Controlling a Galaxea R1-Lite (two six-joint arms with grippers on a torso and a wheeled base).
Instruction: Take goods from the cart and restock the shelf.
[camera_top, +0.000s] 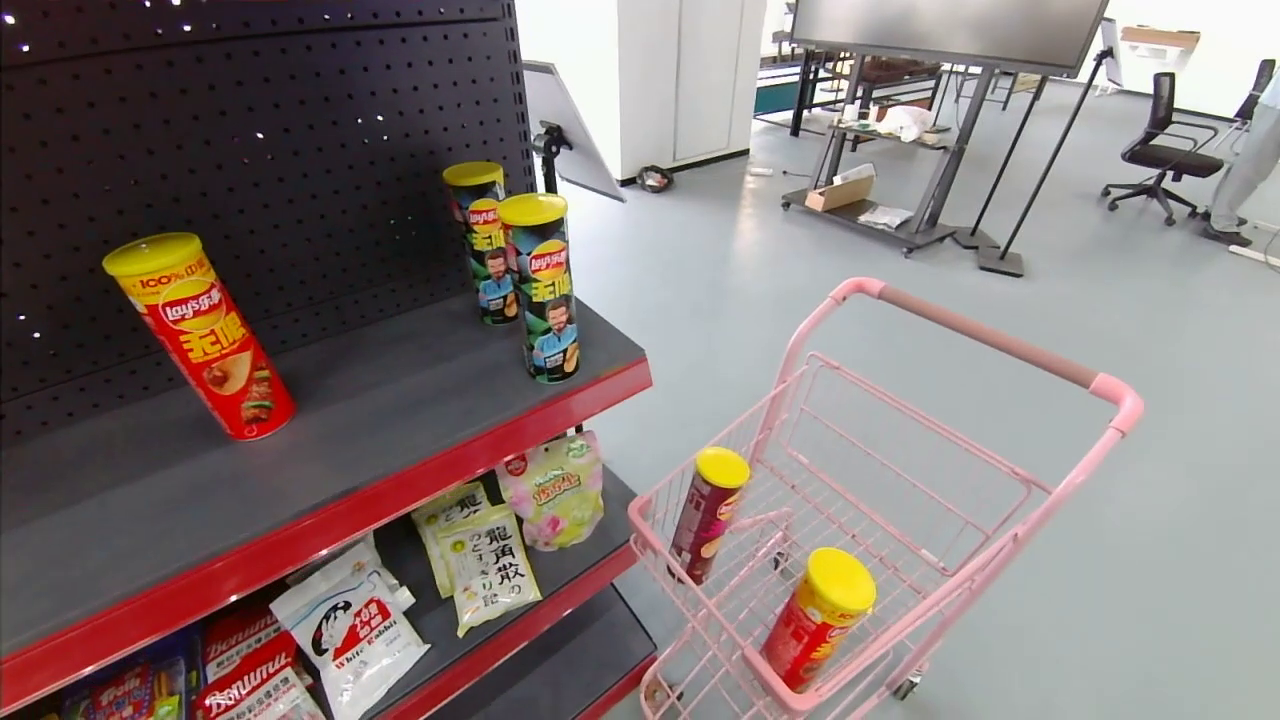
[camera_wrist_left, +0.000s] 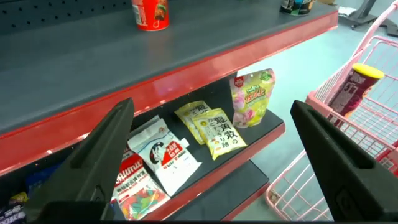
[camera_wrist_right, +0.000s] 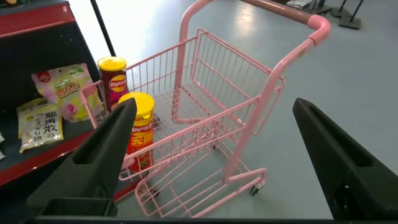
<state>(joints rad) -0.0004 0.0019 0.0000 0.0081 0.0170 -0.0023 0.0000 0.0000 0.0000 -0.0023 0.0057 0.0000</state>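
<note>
A pink cart stands on the floor right of the shelf. It holds two upright chip cans: a dark red one leaning on the near-left corner and a red one closer to me. On the top board stand a red can at the left and two green-black cans at the right end. My left gripper hangs open before the shelf's lower boards. Short of the cart my right gripper is open, held level.
Snack bags lie on the lower shelf boards. A black pegboard backs the top board. A wheeled screen stand and an office chair stand far behind the cart. Open grey floor lies right of the cart.
</note>
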